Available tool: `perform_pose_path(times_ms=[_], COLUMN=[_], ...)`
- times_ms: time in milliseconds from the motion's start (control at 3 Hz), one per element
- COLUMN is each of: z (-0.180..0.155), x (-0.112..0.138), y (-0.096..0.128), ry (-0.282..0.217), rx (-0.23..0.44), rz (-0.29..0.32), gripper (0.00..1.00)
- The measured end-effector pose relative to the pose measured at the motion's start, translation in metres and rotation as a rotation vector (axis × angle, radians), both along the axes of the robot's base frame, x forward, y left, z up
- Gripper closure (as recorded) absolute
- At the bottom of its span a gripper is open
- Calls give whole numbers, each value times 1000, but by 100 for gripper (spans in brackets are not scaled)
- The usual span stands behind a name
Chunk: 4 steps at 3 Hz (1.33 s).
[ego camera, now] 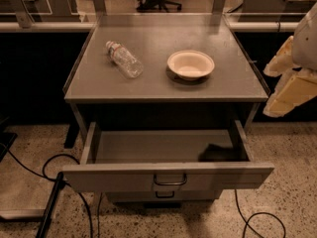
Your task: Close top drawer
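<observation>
The top drawer (166, 175) is a wide grey metal drawer with a small dark loop handle (170, 180) in the middle of its flat front. It stands pulled far out from the grey cabinet, and its inside looks empty apart from a dark shadow at the right rear. My gripper (290, 81), cream-coloured, hangs at the right edge of the view. It is beside the cabinet's right side, above and to the right of the drawer, and touches nothing.
On the cabinet top (99, 81) lie a clear plastic bottle (124, 58) on its side and a white bowl (190, 64). A lower drawer handle (165, 195) shows under the open drawer. Black cables (59, 182) run over the speckled floor on the left and at the right front.
</observation>
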State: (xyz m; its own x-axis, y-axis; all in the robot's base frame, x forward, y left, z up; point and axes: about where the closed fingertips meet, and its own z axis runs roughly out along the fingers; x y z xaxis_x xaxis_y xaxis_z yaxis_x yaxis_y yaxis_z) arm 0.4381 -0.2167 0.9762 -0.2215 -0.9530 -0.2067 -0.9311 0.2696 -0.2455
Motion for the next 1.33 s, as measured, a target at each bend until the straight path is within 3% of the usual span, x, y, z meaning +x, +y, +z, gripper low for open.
perform_pose_path(times_ms=[667, 1000, 1333], z=[0, 0, -10], x=[0, 0, -8], y=[0, 0, -6], ry=[0, 0, 18], rx=[0, 0, 9], rz=[0, 0, -42], gripper=[89, 100, 100])
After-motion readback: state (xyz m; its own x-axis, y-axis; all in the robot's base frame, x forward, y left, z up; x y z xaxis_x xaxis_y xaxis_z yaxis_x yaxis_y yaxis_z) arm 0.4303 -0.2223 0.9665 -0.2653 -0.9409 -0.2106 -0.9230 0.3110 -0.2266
